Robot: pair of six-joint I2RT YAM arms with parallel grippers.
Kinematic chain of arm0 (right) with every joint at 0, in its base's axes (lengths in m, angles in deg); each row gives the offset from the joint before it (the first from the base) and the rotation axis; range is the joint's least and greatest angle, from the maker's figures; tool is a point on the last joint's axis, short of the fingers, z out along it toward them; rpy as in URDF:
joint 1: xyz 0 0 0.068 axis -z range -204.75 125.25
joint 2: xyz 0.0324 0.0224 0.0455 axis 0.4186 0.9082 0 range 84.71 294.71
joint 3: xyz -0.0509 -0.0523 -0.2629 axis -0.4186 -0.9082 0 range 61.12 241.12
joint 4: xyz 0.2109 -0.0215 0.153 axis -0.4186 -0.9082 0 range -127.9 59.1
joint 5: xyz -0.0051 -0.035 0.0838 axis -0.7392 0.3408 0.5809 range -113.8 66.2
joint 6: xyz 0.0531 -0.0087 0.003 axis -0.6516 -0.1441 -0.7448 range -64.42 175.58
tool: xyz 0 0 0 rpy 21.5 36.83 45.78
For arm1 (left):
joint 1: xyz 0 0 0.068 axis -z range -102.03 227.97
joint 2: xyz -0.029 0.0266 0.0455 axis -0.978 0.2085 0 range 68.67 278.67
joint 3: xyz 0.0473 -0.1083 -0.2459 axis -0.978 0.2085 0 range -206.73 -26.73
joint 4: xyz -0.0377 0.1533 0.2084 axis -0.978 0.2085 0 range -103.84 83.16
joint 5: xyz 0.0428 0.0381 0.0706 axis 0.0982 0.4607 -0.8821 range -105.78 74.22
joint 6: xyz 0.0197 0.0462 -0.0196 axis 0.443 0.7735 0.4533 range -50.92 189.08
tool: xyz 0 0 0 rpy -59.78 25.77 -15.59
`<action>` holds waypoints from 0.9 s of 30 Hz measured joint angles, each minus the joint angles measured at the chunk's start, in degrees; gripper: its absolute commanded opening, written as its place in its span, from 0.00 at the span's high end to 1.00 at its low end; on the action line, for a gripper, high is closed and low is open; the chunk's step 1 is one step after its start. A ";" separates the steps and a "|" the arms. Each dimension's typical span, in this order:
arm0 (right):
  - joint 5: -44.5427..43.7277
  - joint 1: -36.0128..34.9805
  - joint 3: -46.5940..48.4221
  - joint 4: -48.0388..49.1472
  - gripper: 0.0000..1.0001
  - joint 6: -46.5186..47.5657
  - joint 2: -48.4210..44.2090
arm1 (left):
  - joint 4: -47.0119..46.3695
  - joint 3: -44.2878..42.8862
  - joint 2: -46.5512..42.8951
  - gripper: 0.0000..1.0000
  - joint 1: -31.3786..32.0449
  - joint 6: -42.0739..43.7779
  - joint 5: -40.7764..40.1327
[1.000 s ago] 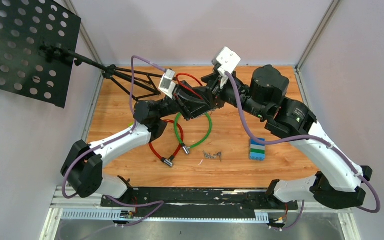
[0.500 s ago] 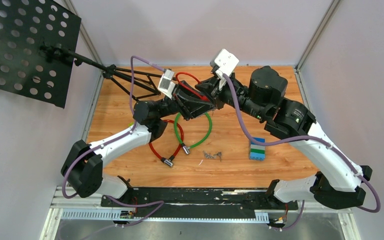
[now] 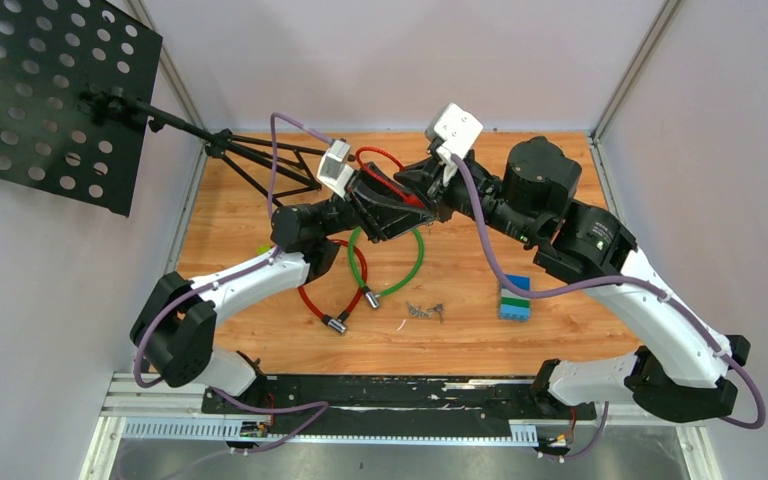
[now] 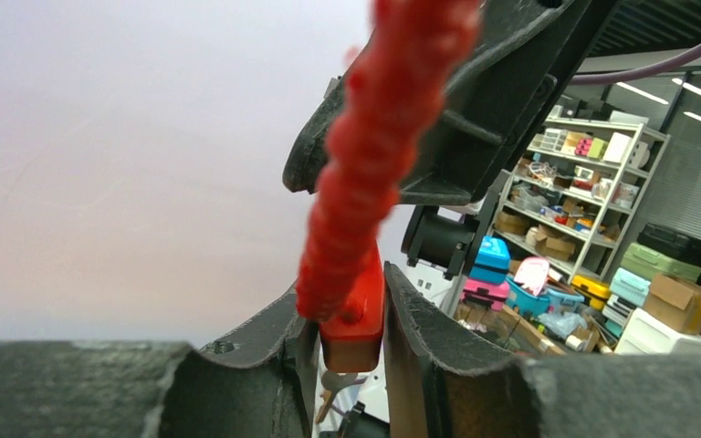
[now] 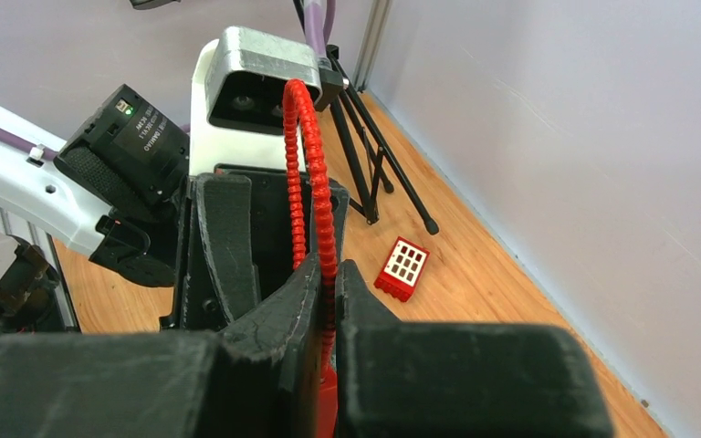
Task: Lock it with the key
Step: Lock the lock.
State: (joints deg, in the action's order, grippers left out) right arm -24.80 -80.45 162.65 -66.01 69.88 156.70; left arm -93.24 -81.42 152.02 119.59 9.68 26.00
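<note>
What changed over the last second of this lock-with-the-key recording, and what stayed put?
The right end effector closed onto the red coiled cable, which it now pinches. The left arm swung its lower links slightly rightward. Unchanged: the left end effector stays clamped on the red lock body, and the green cable, keys and blue block lie where they were.

red cable lock (image 5: pixel 319 210): ribbed, lifted | keys (image 3: pixel 425 311): loose on tabletop (image 3: pixel 460 340)

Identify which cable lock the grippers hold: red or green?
The red cable lock: the left gripper and right gripper both clamp it in the air, while the green cable lock lies on the table.
</note>
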 measured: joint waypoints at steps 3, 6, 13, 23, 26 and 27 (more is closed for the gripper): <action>-0.02 0.02 -0.07 -0.11 1.00 0.17 -0.28 | -1.31 0.00 0.04 0.60 -0.04 -0.59 -0.22; 0.00 0.00 -0.59 -0.02 1.00 0.17 -0.76 | -2.38 0.00 0.04 0.59 -0.04 -1.07 -0.28; 0.07 0.00 -1.42 0.59 1.00 0.15 -1.70 | -4.07 0.00 0.37 0.61 -0.04 -2.27 -0.39; 0.70 0.02 -2.03 0.92 1.00 0.13 -2.08 | -5.31 0.00 1.16 1.00 -0.11 -3.85 -0.55; 1.16 0.02 -2.12 1.14 1.00 0.26 -2.08 | -5.77 0.00 1.36 1.00 -0.15 -4.68 -0.70; 1.27 0.02 -2.14 1.14 1.00 0.39 -2.08 | -5.79 0.00 1.38 1.00 -0.17 -4.79 -0.74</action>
State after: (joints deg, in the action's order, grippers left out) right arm -23.53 -80.43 160.51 -64.87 70.27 154.62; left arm -99.03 -81.42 153.40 119.42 4.89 25.25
